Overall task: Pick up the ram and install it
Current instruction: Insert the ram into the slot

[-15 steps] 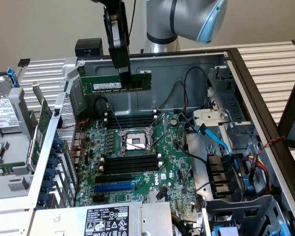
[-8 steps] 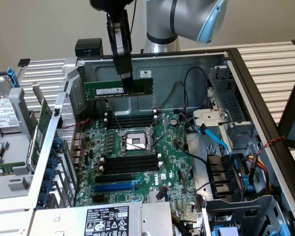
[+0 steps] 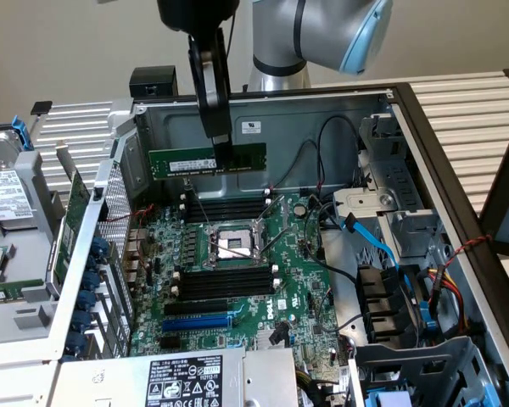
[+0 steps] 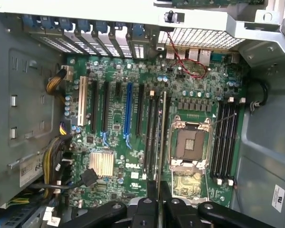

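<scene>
My gripper (image 3: pixel 221 155) is shut on the ram (image 3: pixel 182 160), a long thin green stick with a white label. It hangs level in the air above the far end of the motherboard (image 3: pixel 297 288), inside the open computer case. Below it lie the far black memory slots (image 3: pixel 229 208) with white end clips, apart from the stick. A second set of slots (image 3: pixel 225 281) lies on the near side of the CPU socket (image 3: pixel 233 244). In the wrist view the ram (image 4: pixel 160 137) runs edge-on from my gripper (image 4: pixel 159 189), over the slots (image 4: pixel 151 128) beside the socket (image 4: pixel 187 142); more slots (image 4: pixel 225 137) lie beyond.
The case's grey back wall (image 3: pixel 322 127) stands just behind the ram. Black cables (image 3: pixel 322 170) and a blue cable (image 3: pixel 373 237) run at the exterior view's right beside the drive cage (image 3: pixel 407 297). A larger green card (image 3: pixel 72 220) stands at the left. A heatsink (image 4: pixel 101 164) sits past the ends of the expansion slots.
</scene>
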Available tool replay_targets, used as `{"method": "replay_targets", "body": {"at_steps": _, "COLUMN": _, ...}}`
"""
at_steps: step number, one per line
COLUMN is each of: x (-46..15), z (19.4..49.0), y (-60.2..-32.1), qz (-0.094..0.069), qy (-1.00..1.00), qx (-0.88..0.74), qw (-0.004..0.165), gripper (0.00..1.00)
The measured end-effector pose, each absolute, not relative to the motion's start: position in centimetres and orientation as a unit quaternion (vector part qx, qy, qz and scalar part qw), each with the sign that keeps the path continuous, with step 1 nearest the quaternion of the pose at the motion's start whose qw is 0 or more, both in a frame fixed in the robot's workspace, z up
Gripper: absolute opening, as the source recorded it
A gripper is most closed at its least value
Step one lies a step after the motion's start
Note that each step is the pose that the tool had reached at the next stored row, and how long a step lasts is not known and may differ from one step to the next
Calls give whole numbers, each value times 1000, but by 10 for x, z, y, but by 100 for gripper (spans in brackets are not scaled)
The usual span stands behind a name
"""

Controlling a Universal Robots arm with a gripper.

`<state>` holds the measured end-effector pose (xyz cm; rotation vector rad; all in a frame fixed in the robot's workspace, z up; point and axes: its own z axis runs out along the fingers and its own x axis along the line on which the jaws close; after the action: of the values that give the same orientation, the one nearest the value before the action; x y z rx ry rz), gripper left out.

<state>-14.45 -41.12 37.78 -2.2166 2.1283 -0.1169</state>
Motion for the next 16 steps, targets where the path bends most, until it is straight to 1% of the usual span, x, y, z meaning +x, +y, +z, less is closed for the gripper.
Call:
{"method": "replay_targets", "body": {"at_steps": 5, "x": -144, "z": 374, "y": -411, "qz": -42, "qy": 691, "qx": -721, "qw": 29, "gripper": 14}}
{"method": "replay_targets", "body": {"at_steps": 12, "x": -142, "z": 365, "y": -414, "qz": -38, "qy": 692, "qx": -721, "qw": 26, "gripper": 14}}
{"method": "replay_targets", "body": {"at_steps": 16, "x": -140, "z": 358, "y": -410, "qz": -37, "qy": 693, "qx": -720, "qw": 24, "gripper": 14}}
